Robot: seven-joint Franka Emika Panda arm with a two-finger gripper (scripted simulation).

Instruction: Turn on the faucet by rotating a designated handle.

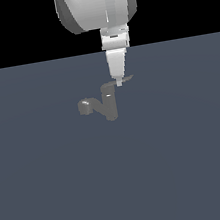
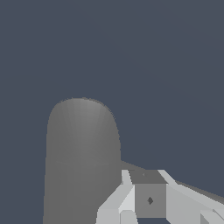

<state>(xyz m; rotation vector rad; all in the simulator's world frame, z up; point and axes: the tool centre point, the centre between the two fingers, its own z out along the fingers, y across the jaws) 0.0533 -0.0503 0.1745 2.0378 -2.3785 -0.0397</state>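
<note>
The faucet point(image 1: 110, 106) is a small grey tap standing upright on the floor, its angled spout ending in a rounded head toward the exterior view's left. The handle point(image 1: 127, 78) is a thin flat lever on top, reaching toward the exterior view's right. My gripper point(image 1: 119, 82) points straight down with its tips at the lever, close to the faucet's top. It looks shut with nothing held. In the wrist view a large rounded grey part of the faucet point(image 2: 81, 162) fills the frame beside my gripper point(image 2: 148, 188). The handle point(image 2: 146, 174) shows as a thin dark strip behind the white fingers point(image 2: 118, 199).
A flat dark blue-grey floor point(image 1: 55, 192) spreads around the faucet. The white arm point(image 1: 97, 5) hangs down from above the faucet.
</note>
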